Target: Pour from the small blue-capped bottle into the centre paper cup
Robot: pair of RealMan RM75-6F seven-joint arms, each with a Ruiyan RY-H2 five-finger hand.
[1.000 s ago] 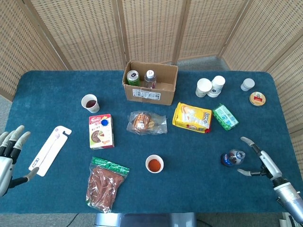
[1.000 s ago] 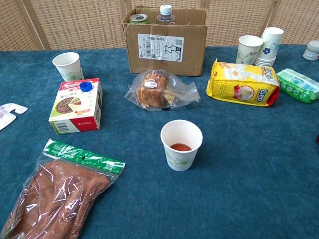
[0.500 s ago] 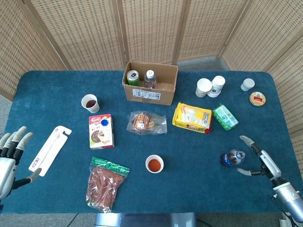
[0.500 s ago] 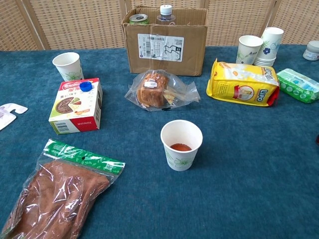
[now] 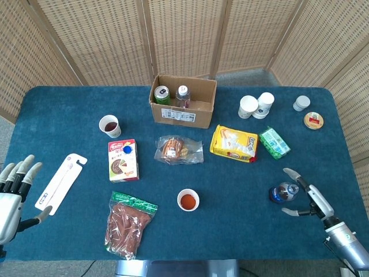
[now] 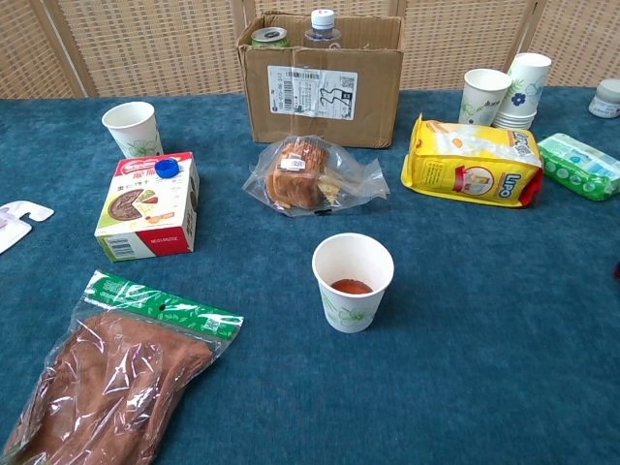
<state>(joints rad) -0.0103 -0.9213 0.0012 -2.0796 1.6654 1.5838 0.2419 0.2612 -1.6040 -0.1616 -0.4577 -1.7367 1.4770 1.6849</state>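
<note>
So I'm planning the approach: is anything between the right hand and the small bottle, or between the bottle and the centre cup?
Nothing visible. The right hand is open beside the small bottle, and only bare tablecloth lies between that and the centre paper cup.

Left hand point(image 5: 12, 190) cut off at head view's edge, left of toothbrush pack point(image 5: 59, 183); chest view crops that pack.

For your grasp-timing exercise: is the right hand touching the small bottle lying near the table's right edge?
Apart. The head view shows blue cloth between the open fingers of the right hand and the small bottle; the chest view shows neither.
</note>
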